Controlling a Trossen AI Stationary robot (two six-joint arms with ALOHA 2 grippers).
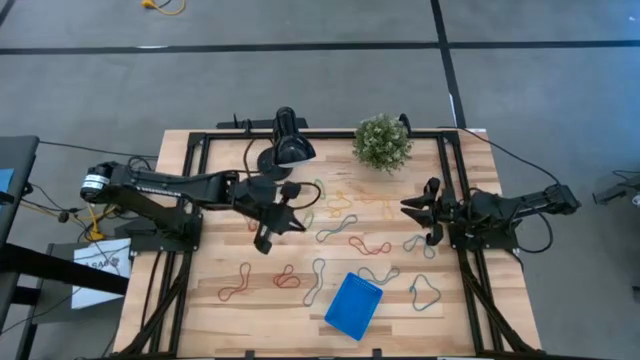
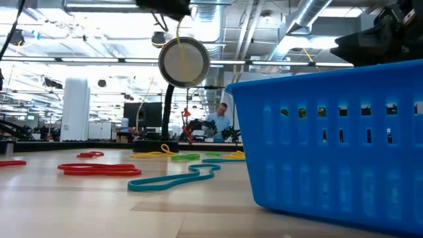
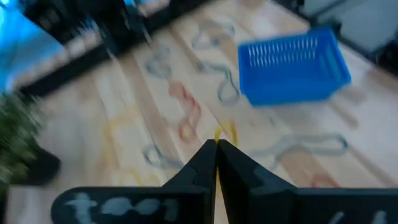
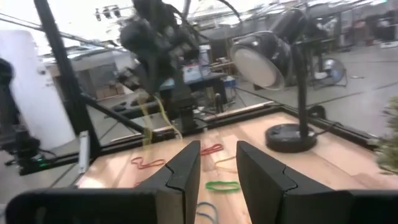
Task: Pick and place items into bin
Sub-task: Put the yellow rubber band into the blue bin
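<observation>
My left gripper (image 1: 288, 214) is raised above the middle of the table, shut on a yellow rubber band (image 4: 152, 117). The low view shows it at the top (image 2: 165, 6). Many loose bands lie flat on the wood: red (image 1: 287, 279), grey (image 1: 337, 227), green (image 4: 222, 185) and teal (image 2: 173, 179). The blue bin (image 1: 353, 305) stands near the table's near edge and fills the right of the low view (image 2: 330, 139). My right gripper (image 4: 217, 167) is open, held above the right part of the table (image 1: 422, 210), and touches nothing. My left gripper pinches the yellow rubber band (image 3: 217, 138) between its two shut fingertips (image 3: 231, 155). A small loop of the band shows just beyond the tips. The band's remaining length hangs slack below the gripper (image 2: 178, 28), lifted clear of the table.
A black lamp (image 1: 285, 150) and a green plant (image 1: 382, 142) stand at the far edge. Black frame rails (image 1: 200, 140) run along the far, left and right sides. Loose bands cover the middle; a person sits in the room behind (image 2: 221, 119).
</observation>
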